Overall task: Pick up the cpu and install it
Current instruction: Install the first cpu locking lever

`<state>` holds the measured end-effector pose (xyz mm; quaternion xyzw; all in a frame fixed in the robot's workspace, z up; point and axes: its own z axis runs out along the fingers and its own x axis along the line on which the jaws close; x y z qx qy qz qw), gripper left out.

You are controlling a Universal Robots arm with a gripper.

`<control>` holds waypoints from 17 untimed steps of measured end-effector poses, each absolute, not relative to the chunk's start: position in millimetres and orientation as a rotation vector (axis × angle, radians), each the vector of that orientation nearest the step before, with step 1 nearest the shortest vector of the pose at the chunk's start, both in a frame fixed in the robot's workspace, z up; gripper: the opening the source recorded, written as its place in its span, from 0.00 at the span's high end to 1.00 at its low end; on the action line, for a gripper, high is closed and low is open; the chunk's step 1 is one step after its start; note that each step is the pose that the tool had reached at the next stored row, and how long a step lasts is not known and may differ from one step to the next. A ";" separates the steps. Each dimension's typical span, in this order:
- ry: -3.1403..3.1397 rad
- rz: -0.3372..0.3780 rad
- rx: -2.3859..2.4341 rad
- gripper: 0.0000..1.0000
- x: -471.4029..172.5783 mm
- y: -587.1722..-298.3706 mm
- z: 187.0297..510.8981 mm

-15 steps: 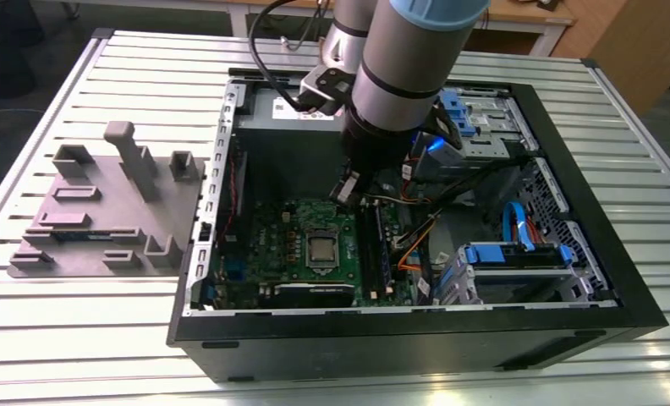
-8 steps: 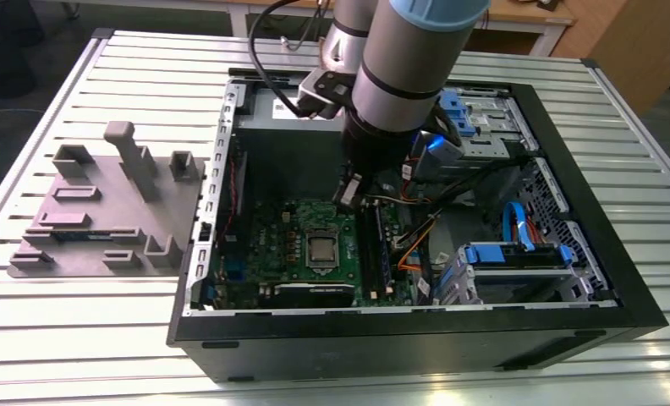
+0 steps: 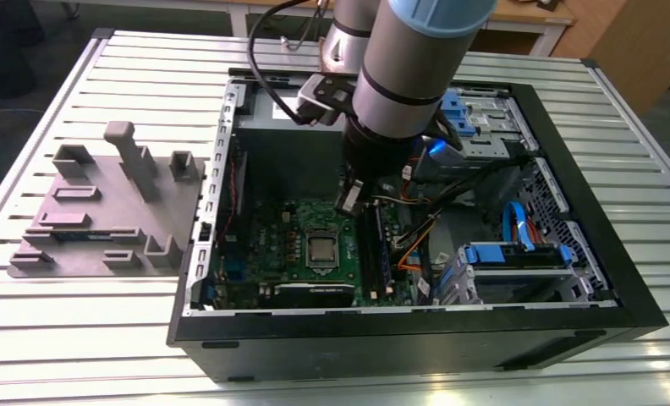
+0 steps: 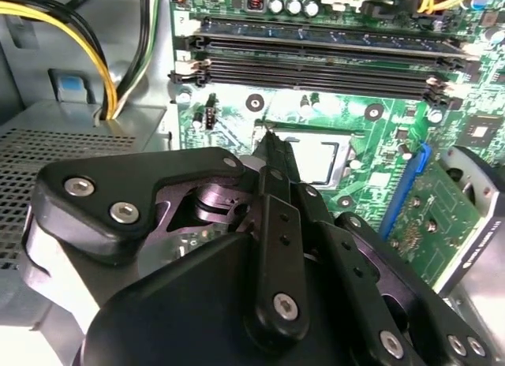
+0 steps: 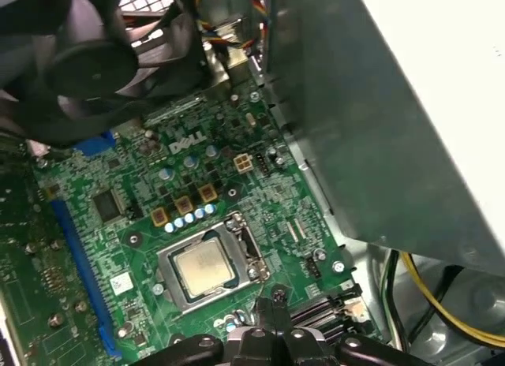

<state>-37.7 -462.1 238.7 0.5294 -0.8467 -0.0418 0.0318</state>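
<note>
Sitting in its socket, one cpu (image 5: pixel 205 269) (silvery top), tool (image 5: pixel 270 312) nearby

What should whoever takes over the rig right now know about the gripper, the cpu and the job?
Gripper: inside the open case, hanging over the board, jaws together, holding nothing.
Cpu: lying flat in its socket on the board; in both wrist views it sits just past the jaw tips, apart from them.
Done: pick-up and placing, by the look of it.
Left: whether the socket is latched cannot be told.
</note>
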 end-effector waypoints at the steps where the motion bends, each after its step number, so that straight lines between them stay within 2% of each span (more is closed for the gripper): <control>1: -2.602 -0.129 1.638 0.90 -37.8 -462.5 238.5; 17: -2.495 -0.120 1.790 0.90 -40.3 -465.0 236.9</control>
